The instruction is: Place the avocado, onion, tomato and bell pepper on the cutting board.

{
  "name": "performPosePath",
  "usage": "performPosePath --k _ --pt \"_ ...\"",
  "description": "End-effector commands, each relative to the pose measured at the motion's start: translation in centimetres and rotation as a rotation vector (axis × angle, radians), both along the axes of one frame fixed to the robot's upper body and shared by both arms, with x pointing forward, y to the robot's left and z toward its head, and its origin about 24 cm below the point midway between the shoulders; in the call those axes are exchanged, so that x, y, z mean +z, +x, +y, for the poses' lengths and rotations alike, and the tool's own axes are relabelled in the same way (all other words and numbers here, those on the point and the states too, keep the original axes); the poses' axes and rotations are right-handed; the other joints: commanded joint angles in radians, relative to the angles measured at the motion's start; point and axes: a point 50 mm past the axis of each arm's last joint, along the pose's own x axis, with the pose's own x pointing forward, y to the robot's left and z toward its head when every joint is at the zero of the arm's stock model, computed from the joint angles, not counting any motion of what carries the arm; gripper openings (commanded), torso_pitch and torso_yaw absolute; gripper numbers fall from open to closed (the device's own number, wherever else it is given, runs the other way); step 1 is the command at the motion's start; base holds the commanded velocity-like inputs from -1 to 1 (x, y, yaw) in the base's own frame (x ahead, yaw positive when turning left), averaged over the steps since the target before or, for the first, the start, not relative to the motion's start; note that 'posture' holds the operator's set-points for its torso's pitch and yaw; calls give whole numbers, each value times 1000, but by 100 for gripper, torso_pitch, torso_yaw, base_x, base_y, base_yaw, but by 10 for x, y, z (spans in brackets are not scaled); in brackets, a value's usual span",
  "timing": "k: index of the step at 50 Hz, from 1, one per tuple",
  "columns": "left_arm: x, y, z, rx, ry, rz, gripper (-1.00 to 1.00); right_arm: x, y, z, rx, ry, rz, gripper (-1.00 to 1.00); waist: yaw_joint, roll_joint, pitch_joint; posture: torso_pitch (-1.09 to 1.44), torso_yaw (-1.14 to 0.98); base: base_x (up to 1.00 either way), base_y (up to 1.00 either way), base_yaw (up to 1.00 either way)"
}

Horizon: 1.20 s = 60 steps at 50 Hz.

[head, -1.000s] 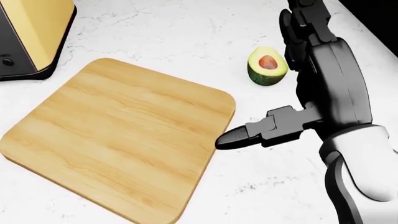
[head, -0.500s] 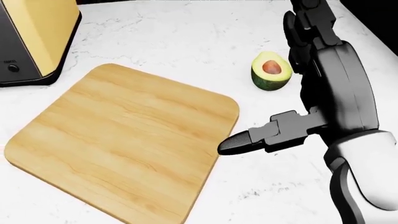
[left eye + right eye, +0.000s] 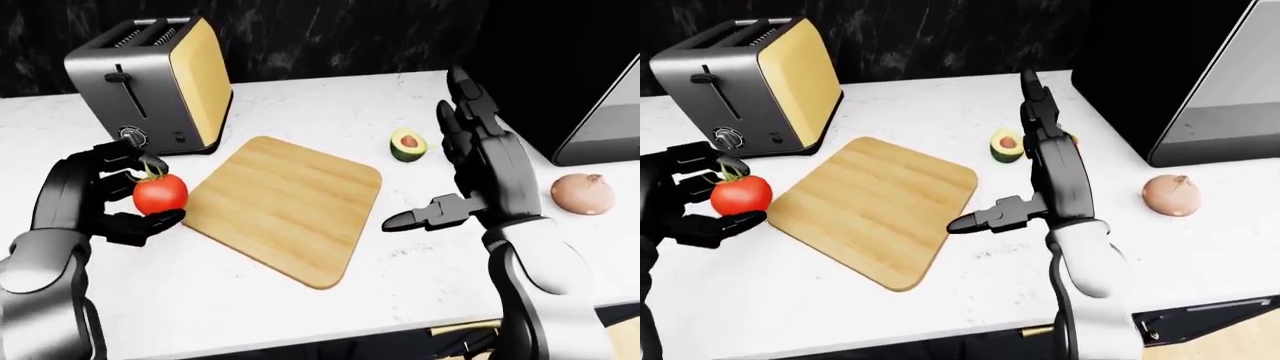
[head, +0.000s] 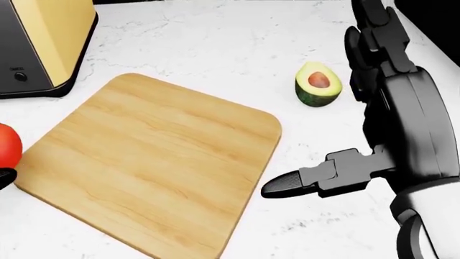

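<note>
My left hand (image 3: 148, 196) is shut on a red tomato (image 3: 160, 193) and holds it just above the counter, left of the wooden cutting board (image 3: 285, 206). The board lies bare on the white marble counter. A halved avocado (image 3: 407, 144) rests cut side up past the board's upper right corner. Beside the board's right edge my right hand (image 3: 440, 165) hovers open, its fingers pointing up next to the avocado and its thumb toward the board. A brown onion (image 3: 583, 193) lies further right. I cannot make out the bell pepper.
A silver and yellow toaster (image 3: 150, 82) stands at the upper left, close to the board's top corner. A dark appliance with a grey door (image 3: 1210, 82) fills the right side. The counter's near edge (image 3: 300, 337) runs along the bottom.
The head view has shifted, so board and avocado sit slightly lower and further right. The tomato in my left hand has come in at that view's left edge. My right hand stays open.
</note>
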Motion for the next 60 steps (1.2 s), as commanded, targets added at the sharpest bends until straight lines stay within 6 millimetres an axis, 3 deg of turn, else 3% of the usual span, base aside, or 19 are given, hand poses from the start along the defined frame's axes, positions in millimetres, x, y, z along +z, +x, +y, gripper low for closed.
performPosePath --k 1,14,34,40,42,46,49,56,60 --pt "20 -1 -4 -2 40 -80 -78 12 -7 0 -2 -5 -77 100 0 5 -19 0 0 0 0 0" --pt "28 13 -27 -78 38 -111 -84 12 -9 0 -6 -7 -78 100 1 2 -19 0 0 0 0 0" --pt "12 39 -56 -161 -38 -122 -73 10 -3 3 3 -7 -74 100 6 -4 -25 0 0 0 0 0" --pt "9 40 -58 -163 -38 -116 -35 10 -3 3 4 -7 -75 100 6 -2 -26 0 0 0 0 0" --pt "10 41 -59 -164 -42 -120 -5 10 -3 3 5 -5 -75 100 5 -2 -27 0 0 0 0 0" --pt "10 41 -64 -184 -45 -115 15 11 -3 3 6 -4 -75 100 5 -3 -27 0 0 0 0 0" --pt "11 41 -67 -194 -46 -115 16 11 -3 2 4 -6 -74 100 6 -4 -27 0 0 0 0 0" --pt "12 38 -71 -219 -60 -116 57 9 -4 1 -1 -5 -72 100 7 -7 -27 0 0 0 0 0" --pt "12 36 -71 -223 -63 -112 67 7 -4 1 -2 -4 -70 100 6 -8 -27 0 0 0 0 0"
